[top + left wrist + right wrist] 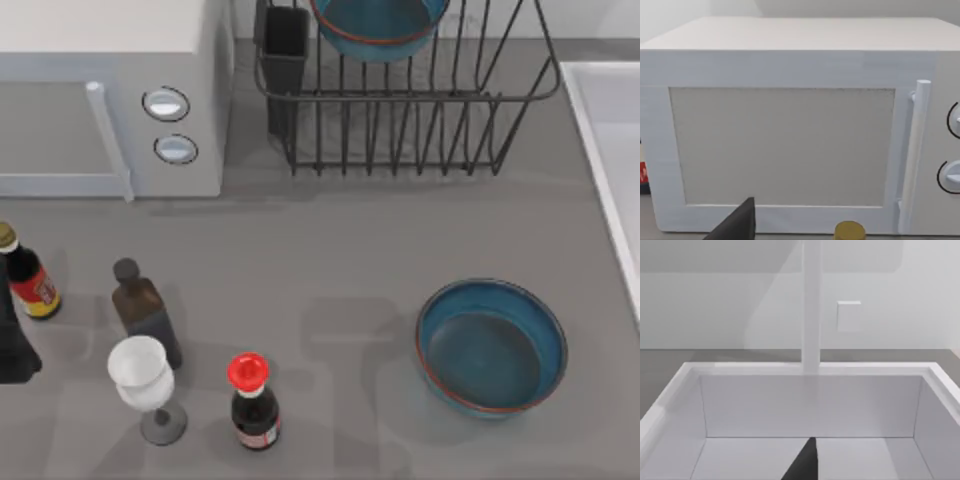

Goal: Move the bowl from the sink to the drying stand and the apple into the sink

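Teal bowl (378,28) sat in drying stand (405,110); second bowl (491,346) on table near sink (605,140). Cannot tell either gripper's grasp state.

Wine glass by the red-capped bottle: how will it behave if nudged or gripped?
The wine glass probably tips easily: wide cup on a thin stem over a small foot. It looks like smooth glass, so likely slippery and fragile. A fall could hit the dark bottle or the red-capped bottle close beside it.
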Controlling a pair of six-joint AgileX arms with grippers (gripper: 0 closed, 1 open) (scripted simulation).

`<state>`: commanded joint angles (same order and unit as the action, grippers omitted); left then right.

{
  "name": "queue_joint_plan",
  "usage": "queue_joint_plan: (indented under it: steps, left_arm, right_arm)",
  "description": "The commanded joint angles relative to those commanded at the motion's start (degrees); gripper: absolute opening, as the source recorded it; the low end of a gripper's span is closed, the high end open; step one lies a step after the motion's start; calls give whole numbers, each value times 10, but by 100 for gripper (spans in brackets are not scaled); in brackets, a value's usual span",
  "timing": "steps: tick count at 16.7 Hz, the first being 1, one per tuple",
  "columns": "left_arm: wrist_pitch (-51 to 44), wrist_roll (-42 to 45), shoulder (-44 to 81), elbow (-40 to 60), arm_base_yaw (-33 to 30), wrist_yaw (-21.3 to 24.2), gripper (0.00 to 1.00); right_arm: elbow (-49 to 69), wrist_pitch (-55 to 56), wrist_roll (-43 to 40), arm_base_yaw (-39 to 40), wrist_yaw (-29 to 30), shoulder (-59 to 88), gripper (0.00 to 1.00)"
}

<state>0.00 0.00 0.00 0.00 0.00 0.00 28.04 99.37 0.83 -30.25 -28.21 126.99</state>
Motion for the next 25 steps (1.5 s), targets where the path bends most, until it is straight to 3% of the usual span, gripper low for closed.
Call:
queue_joint_plan:
  steps: [2,3,14,19,25]
  left_arm:
    - [0,0,0,0,0,0,100]
    - [0,0,0,0,0,0,100]
    - [0,0,0,0,0,0,100]
    - [0,0,0,0,0,0,100]
    - [0,0,0,0,0,0,100]
  right_arm:
    - [0,0,0,0,0,0,98]
    - [0,0,0,0,0,0,100]
    - [-4,-16,5,-9,16,-17,100]
    - [-35,-134,11,-4,84,-159,100]
    - [-100,-357,2,84,126,-425,100]
